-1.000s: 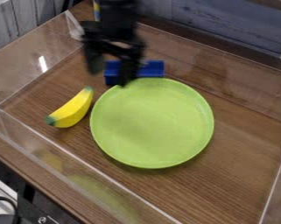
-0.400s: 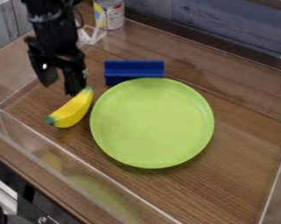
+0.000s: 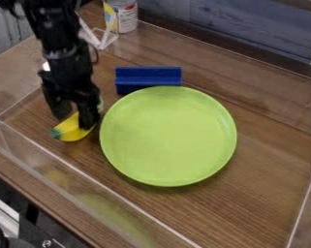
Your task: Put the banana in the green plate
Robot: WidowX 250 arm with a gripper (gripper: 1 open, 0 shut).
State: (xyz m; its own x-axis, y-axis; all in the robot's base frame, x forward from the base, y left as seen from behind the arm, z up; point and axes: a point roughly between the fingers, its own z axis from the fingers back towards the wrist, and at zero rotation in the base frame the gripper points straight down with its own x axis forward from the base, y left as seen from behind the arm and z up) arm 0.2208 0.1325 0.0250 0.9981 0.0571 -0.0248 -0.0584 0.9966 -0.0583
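The small yellow toy banana [image 3: 73, 127], gently curved with a dark tip, lies flat on the brown wood-grain counter [image 3: 267, 107] near its left edge, just beside the left rim of the large round lime-green plastic plate [image 3: 171, 136] and not on it. Much of the banana's upper half is hidden behind the black pincer [image 3: 71, 108], which points straight down over it with its jaws spread wide, one finger on each side of the fruit; the jaws have not closed on it, and whether the fingertips touch the banana or the counter cannot be told. The plate sits near the middle of the counter with nothing on it. Just beyond its far-left rim lies a blue rectangular block [image 3: 148, 77], close to the plate. A white bottle with a yellow label [image 3: 119, 15] stands at the counter's far edge. Clear plastic walls [image 3: 15, 160] run along the counter's left and near edges.
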